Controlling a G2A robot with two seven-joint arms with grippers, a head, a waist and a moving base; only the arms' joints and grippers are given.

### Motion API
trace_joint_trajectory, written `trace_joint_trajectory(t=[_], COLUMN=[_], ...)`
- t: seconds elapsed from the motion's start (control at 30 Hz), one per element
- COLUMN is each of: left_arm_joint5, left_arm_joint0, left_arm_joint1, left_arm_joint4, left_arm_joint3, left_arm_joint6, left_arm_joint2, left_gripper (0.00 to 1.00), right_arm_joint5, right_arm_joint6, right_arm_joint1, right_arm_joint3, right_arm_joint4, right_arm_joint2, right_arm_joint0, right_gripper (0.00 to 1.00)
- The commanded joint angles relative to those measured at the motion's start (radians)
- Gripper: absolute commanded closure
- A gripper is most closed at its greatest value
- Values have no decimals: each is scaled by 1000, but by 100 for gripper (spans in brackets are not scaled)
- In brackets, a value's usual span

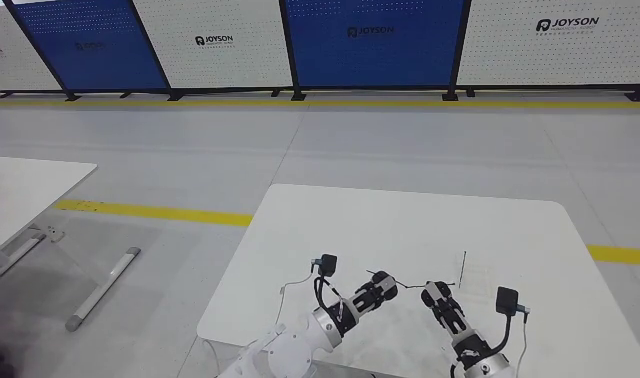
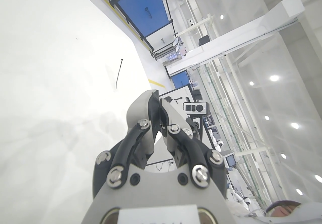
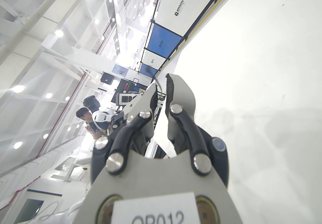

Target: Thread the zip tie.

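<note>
Surface: a smooth, matte white rectangular surface [image 1: 400, 218] with rounded corners, under both of my arms.
Left hand: my left hand [image 2: 159, 99] has grey metal fingers with ridged black rubber pads. It is pinched tight on a thin black plastic zip tie [image 2: 160, 112], whose strap runs edge-on between the pads.
Held tie: from the top view I see it as a hair-thin dark line reaching from the left hand toward the right one.
Right hand: my right hand [image 3: 161, 85], of the same grey metal with black pads, stands narrowly parted. A slim, dark, curved strip shows at its fingertips, and I cannot tell whether it touches a pad.
Loose tie: a second black zip tie [image 2: 118, 74], straight and flat with a small square head at one end, lies on the surface just beyond the right hand, apart from both hands.
</note>
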Motion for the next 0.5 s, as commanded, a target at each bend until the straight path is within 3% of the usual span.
trace_joint_trajectory(t=[0.0,0.13,0.3,0.47], left_arm_joint5=[0,0,-2,-34], left_arm_joint0=[0,1,1,5], left_arm_joint1=[0,0,0,1], left_arm_joint4=[2,2,5,14], left_arm_joint3=[0,0,-1,-6], left_arm_joint6=[0,1,2,-10], left_arm_joint2=[1,1,2,4], left_gripper=[100,100,100,100], right_arm_joint5=[0,-1,1,1], right_arm_joint6=[0,-2,0,2], right_arm_joint1=[0,0,0,0], right_arm_joint3=[1,1,2,4], right_arm_joint4=[1,2,2,-3], right_arm_joint2=[0,0,1,-2], right_arm_joint0=[0,1,2,4], right_gripper=[86,98,100,100])
